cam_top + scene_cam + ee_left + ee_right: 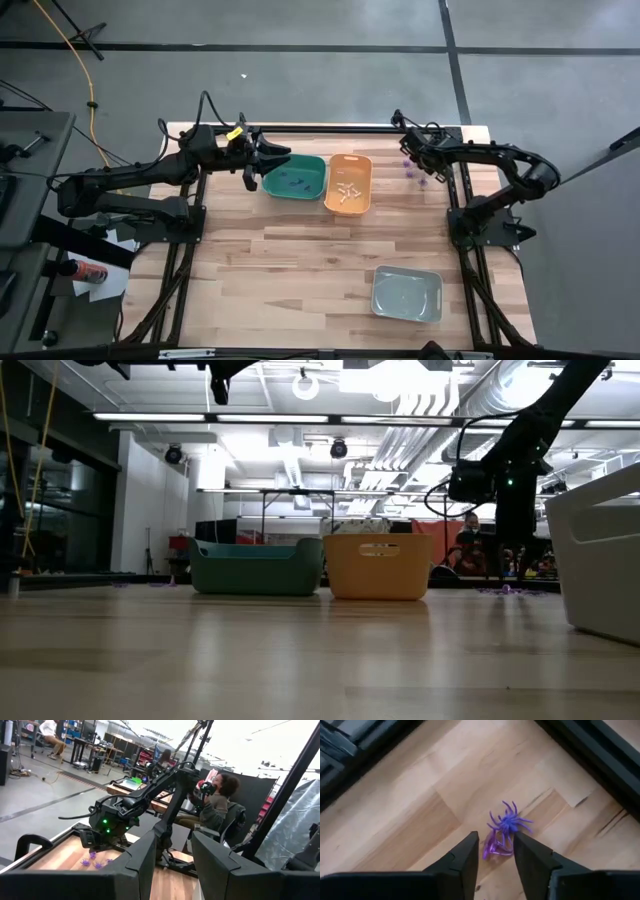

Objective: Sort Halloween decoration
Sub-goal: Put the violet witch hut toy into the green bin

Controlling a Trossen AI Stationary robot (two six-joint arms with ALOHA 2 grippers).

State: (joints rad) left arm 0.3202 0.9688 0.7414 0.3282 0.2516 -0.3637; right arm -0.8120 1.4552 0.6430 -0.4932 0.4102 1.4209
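The bench (300,270) is light wooden planks in a black frame. On it a green bin (295,177) sits just beside the left claw (252,160), with an orange bin (349,183) touching its far side. Purple spider trinkets (412,166) lie just under the right claw (416,155). A grey bin (407,294) sits well apart from both claws.

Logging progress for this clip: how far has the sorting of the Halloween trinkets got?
Partly done. Dark trinkets already lie in the green bin and cream ones in the orange bin; the grey bin looks empty. In hand: the right gripper is down at the table's far right corner, fingers around a purple spider. Left: a few purple pieces beside it. The left gripper waits by the green bin.
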